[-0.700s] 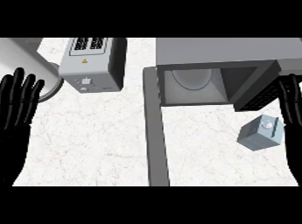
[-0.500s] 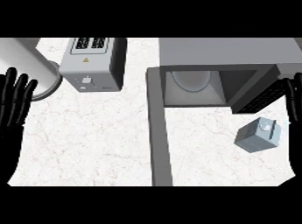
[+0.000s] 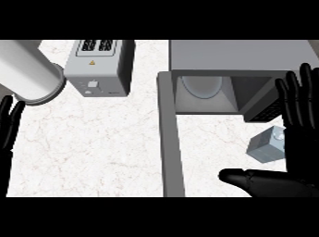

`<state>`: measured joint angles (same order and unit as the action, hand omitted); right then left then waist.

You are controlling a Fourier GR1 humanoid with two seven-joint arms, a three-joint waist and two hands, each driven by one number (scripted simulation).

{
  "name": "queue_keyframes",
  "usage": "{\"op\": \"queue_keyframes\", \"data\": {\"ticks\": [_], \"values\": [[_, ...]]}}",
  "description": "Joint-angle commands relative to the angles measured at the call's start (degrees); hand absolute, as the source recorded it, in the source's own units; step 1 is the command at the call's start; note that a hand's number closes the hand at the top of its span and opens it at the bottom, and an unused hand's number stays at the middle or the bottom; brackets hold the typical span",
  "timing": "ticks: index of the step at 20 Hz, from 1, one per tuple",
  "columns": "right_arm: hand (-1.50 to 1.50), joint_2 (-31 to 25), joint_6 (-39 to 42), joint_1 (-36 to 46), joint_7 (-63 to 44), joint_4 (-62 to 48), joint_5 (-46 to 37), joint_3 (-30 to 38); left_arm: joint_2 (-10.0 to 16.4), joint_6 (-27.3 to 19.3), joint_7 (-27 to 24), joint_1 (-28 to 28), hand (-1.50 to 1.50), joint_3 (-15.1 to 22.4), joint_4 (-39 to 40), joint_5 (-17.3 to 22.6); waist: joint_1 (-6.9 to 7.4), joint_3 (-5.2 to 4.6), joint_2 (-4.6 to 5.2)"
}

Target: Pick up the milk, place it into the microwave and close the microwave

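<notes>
Your right hand (image 3: 310,152) is open, fingers straight, and the milk (image 3: 266,149) stands on the surface just beside its palm, in front of the open microwave (image 3: 237,55). Curl in off-centre and you could tip it. Your left hand (image 3: 1,125) rests open.

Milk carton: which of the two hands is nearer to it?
The right hand, just beside the milk carton; the left hand rests at the view's left edge.
</notes>
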<state>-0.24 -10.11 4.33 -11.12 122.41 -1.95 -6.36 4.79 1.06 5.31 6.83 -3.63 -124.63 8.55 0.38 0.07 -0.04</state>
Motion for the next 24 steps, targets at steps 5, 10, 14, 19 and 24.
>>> {"op": "queue_keyframes", "data": {"ticks": [5, 10, 14, 19, 24], "values": [[-1.50, 0.24, -9.42, 2.58, -4.17, 1.95, -7.49, -5.58, -2.80, 2.58, -1.94, 8.53, -1.50, -0.15, -4.00, 1.68, -0.09, -0.10, -0.07], [-1.50, -1.21, -8.24, 1.08, 0.75, -4.40, -6.81, 0.94, -0.09, 7.12, -1.05, 12.91, -1.50, -4.55, -7.28, 7.47, 0.09, -0.08, -0.02], [-1.50, -1.79, -8.74, -6.59, 0.45, 1.60, -8.07, -1.28, -1.57, 8.35, -3.51, 14.82, -1.50, -4.90, -7.67, 6.72, -0.30, -0.08, -0.08], [-1.50, -1.50, -8.60, -4.10, 5.97, -9.17, -4.22, 5.02, -2.40, 9.54, -4.69, 13.38, -1.50, -4.82, -5.24, 6.37, -0.21, -0.07, 0.02], [-1.50, -0.72, -8.32, -1.91, 10.87, -17.36, -0.93, 8.57, -1.78, 10.79, -3.69, 14.66, -1.50, -7.93, -6.54, 8.63, -0.08, -0.06, 0.05]]}}
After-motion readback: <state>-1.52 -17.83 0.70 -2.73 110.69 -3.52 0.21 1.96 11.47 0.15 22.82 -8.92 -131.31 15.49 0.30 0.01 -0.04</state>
